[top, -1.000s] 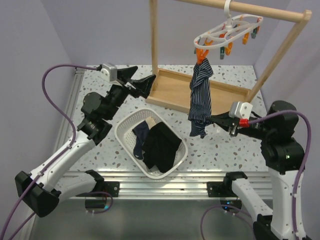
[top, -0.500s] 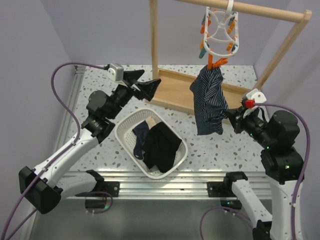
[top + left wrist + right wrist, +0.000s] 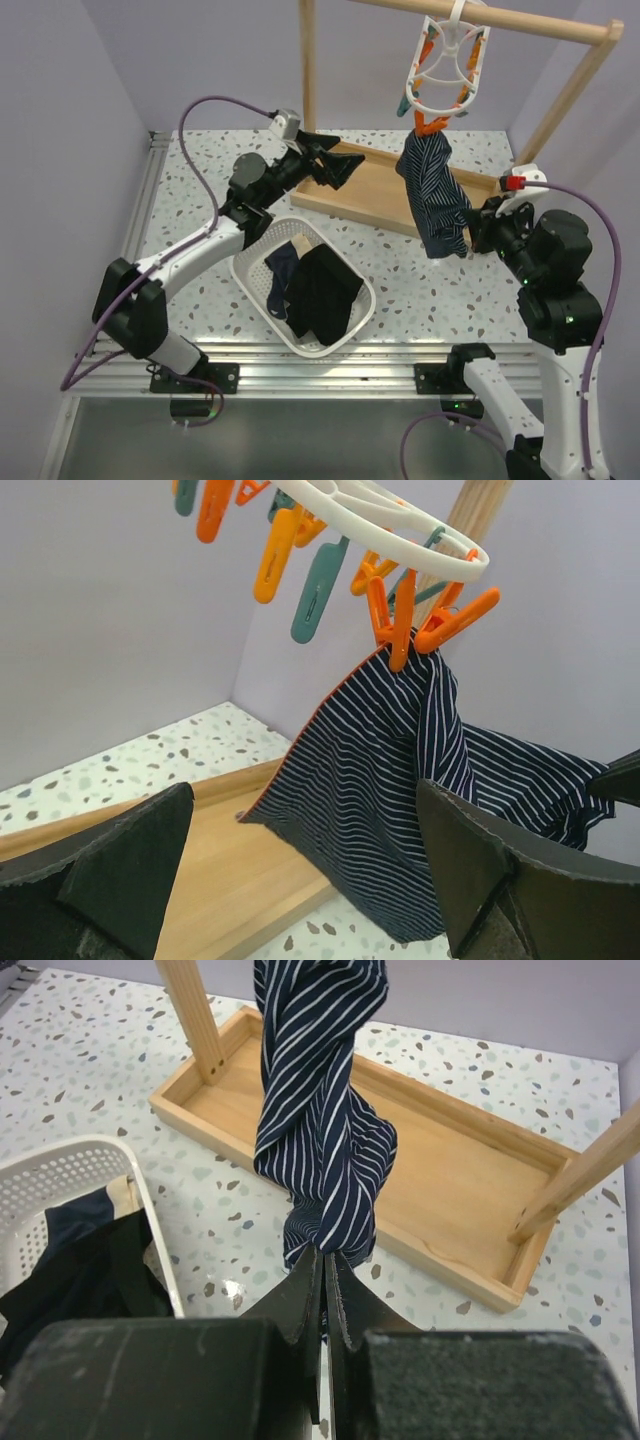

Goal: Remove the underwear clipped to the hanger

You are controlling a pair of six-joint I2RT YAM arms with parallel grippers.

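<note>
The white hanger (image 3: 448, 65) hangs roughly level from the wooden rail, its orange and teal clips dangling. Two orange clips hold the navy-and-white striped underwear (image 3: 435, 195). My right gripper (image 3: 472, 232) is shut on the garment's lower end and pulls it taut to the right. In the right wrist view the striped underwear (image 3: 320, 1110) is twisted above the shut right gripper (image 3: 325, 1255). My left gripper (image 3: 345, 165) stands open and empty, left of the cloth. The left wrist view shows the underwear (image 3: 400, 780), its orange clips (image 3: 400, 620) and the hanger ring (image 3: 400, 520).
A white perforated basket (image 3: 250, 265) at front centre holds a black garment (image 3: 320, 290) and a navy one (image 3: 280, 270). The wooden rail frame's post (image 3: 308, 80) and base tray (image 3: 370, 190) stand behind it. In the right wrist view the tray (image 3: 430, 1160) lies beneath the cloth.
The right gripper has pulled the striped underwear to the right, and the hanger has turned. The left arm has swung right toward the hanger, still open.
</note>
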